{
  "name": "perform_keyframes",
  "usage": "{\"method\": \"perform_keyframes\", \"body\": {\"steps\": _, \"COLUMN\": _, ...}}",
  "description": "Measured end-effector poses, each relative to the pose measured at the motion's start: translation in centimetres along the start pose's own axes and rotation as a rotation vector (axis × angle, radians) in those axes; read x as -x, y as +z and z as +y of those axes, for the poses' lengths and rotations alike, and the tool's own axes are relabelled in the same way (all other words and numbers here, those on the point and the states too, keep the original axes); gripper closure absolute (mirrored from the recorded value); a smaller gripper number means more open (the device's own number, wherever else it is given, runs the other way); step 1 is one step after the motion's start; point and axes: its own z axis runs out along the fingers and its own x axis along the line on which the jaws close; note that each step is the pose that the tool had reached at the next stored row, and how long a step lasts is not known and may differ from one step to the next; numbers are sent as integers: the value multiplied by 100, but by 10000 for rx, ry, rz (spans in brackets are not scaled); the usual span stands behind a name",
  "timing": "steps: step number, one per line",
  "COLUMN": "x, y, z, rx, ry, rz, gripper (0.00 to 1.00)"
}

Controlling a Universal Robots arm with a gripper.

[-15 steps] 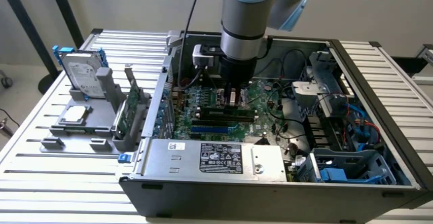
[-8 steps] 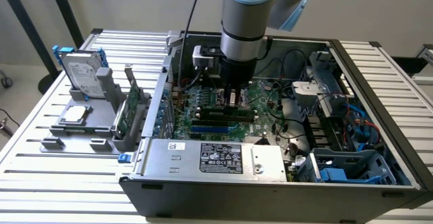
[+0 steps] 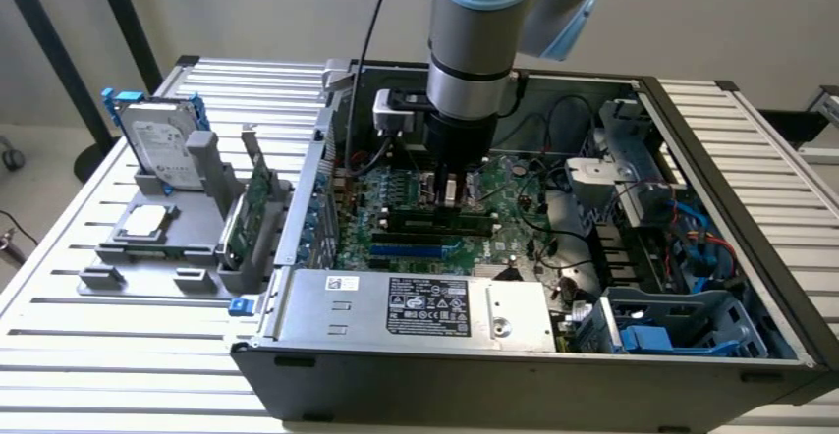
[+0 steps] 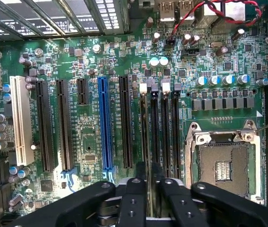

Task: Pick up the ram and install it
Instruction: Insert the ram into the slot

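**Pale wall, slatted table, dark stands**

Behind your setup you see a plain, pale wall [image 3: 262, 7], evenly lit with soft light and no hard shadows. Your work surface is a table [image 3: 118, 355] of light metal slats running side to side. At the exterior view's left, two dark stand poles [image 3: 59, 51] lean up against the wall, and a strip of light floor [image 3: 33, 135] shows beneath them, just past the table's edge.
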Motion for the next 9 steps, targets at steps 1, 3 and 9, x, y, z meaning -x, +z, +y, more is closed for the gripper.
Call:
{"method": "perform_keyframes", "body": {"steps": 1, "x": 0, "y": -4, "z": 0, "rx": 0, "ry": 0, "rz": -2, "gripper": 79}}
{"method": "perform_keyframes", "body": {"steps": 3, "x": 0, "y": -31, "z": 1, "rx": 0, "ry": 0, "rz": -13, "gripper": 72}}
{"method": "perform_keyframes", "body": {"steps": 9, "x": -2, "y": -140, "z": 5, "rx": 5, "ry": -5, "rz": -50, "gripper": 72}}
